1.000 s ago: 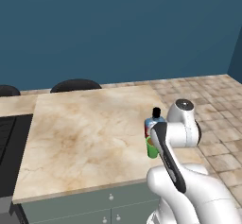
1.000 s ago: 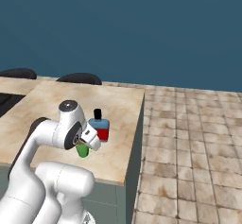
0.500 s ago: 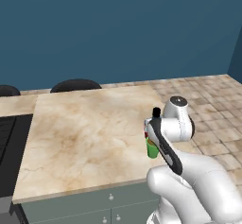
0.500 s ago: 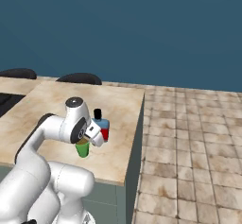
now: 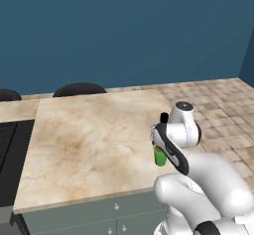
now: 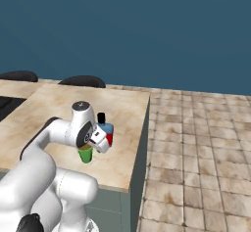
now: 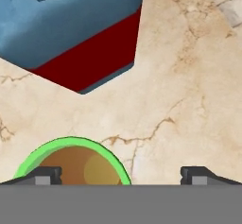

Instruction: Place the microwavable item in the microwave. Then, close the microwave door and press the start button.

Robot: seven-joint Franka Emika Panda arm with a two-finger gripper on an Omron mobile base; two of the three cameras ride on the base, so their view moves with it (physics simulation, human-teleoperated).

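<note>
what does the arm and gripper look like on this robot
The arm is glossy white with rounded, bulbous segments, a dark band curving along one link and a small grey cap on its top joint. No cables show. The gripper ends in two small dark, blocky fingertips with lighter grey faces.

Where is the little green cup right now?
The green cup stands on the beige counter near its right edge, just in front of the blue-and-red bottle, under the open gripper.
</note>
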